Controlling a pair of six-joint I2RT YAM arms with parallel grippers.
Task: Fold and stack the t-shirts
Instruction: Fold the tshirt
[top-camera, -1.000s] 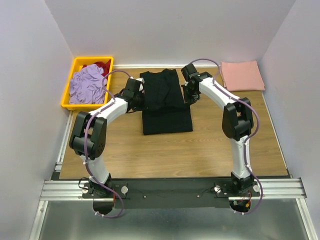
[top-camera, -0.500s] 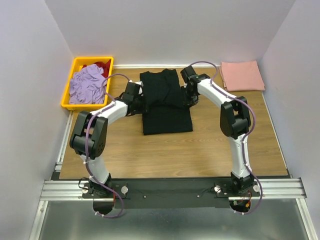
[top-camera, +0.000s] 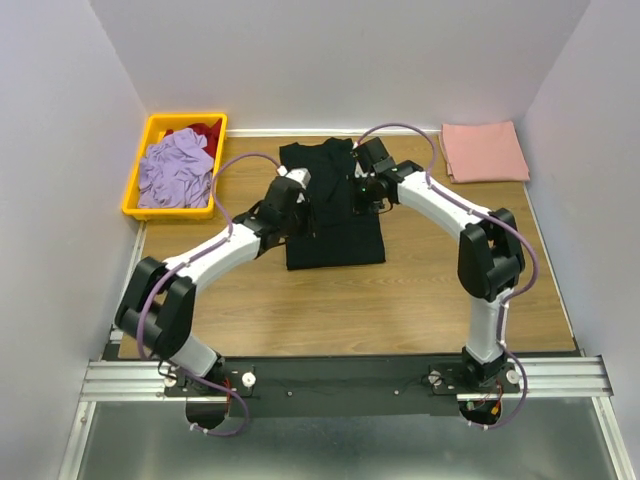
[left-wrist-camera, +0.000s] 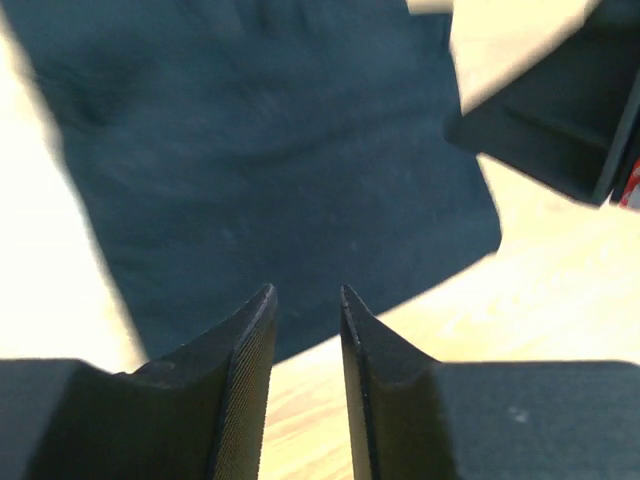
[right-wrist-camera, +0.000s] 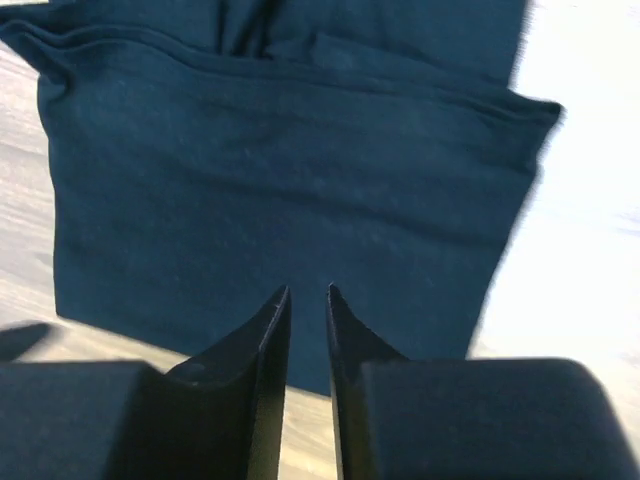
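Jaws of the left tool (left-wrist-camera: 305, 295) stand a little apart, gripping nothing, over the left side of the black t-shirt (top-camera: 332, 215). The right tool (right-wrist-camera: 305, 292) is parted by a narrow slit, likewise empty, above the shirt's right side. The shirt lies partly folded on the bench (top-camera: 400, 290), mid-width toward the far edge. A folded salmon-pink t-shirt (top-camera: 484, 150) sits in the far right corner. A yellow bin (top-camera: 165, 212) at the far left corner holds a lavender garment (top-camera: 172, 168) and a red garment (top-camera: 207, 131).

The top camera looks down from above and behind me at the whole table (top-camera: 400, 300). My wrist cameras look down from close up; all three share the black t-shirt (top-camera: 335, 242).
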